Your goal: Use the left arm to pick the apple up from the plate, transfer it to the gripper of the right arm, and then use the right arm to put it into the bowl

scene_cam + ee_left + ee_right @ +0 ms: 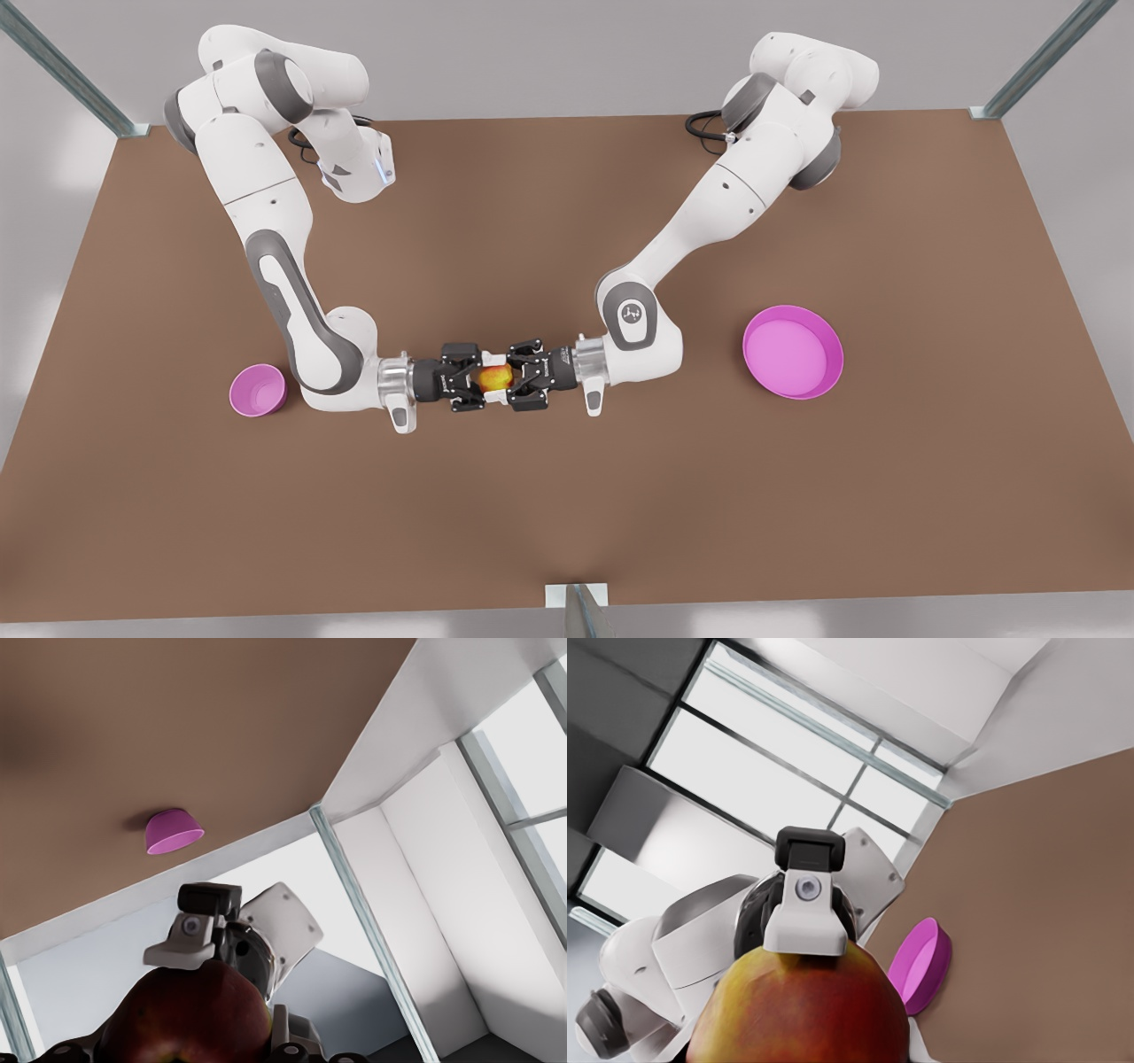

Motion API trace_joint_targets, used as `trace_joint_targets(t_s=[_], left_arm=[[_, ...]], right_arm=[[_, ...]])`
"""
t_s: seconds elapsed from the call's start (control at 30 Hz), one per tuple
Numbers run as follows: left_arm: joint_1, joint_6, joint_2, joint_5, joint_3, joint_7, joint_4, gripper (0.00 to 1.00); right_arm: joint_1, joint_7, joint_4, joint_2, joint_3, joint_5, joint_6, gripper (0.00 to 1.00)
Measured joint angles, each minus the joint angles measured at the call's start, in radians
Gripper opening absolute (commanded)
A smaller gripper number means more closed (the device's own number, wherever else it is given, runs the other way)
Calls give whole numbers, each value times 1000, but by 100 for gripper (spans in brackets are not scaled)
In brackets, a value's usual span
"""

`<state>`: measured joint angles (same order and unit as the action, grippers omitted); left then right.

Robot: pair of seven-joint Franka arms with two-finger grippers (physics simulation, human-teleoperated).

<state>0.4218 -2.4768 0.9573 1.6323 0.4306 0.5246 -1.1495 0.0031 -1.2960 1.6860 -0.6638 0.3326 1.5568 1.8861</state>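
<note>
The red and yellow apple hangs above the table's middle, between two grippers that meet head-on. My left gripper reaches in from the front view's right and is shut on the apple. My right gripper comes from the front view's left, and its fingers also close on the apple. The magenta plate lies empty at the front view's right, behind the left arm. The small pink bowl stands at the front view's left, beside the right arm's wrist.
Both arms stretch low across the brown table, forearms level. Metal frame posts stand at the table's near edge and far corners. Open tabletop lies in front of the grippers.
</note>
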Motion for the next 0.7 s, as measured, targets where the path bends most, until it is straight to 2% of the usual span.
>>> trace_joint_targets(t_s=[0.1,0.17,0.2,0.23,0.27,0.7], left_arm=[[0,0,0,2,-1,-2,0,76],[0,0,0,3,-1,-5,-1,84],[0,0,0,4,-1,-6,-1,84],[0,0,0,4,-1,-7,-1,89],[0,0,0,5,-1,-9,-1,100],[-6,0,-4,-1,-1,-16,-8,100]], right_arm=[[0,-4,0,0,0,0,1,72],[0,-7,0,1,0,1,2,65],[-1,-8,0,1,0,1,2,63],[-1,-9,0,1,1,1,2,61],[-1,-10,0,2,1,2,2,61],[-42,-18,1,7,1,-12,-18,61]])
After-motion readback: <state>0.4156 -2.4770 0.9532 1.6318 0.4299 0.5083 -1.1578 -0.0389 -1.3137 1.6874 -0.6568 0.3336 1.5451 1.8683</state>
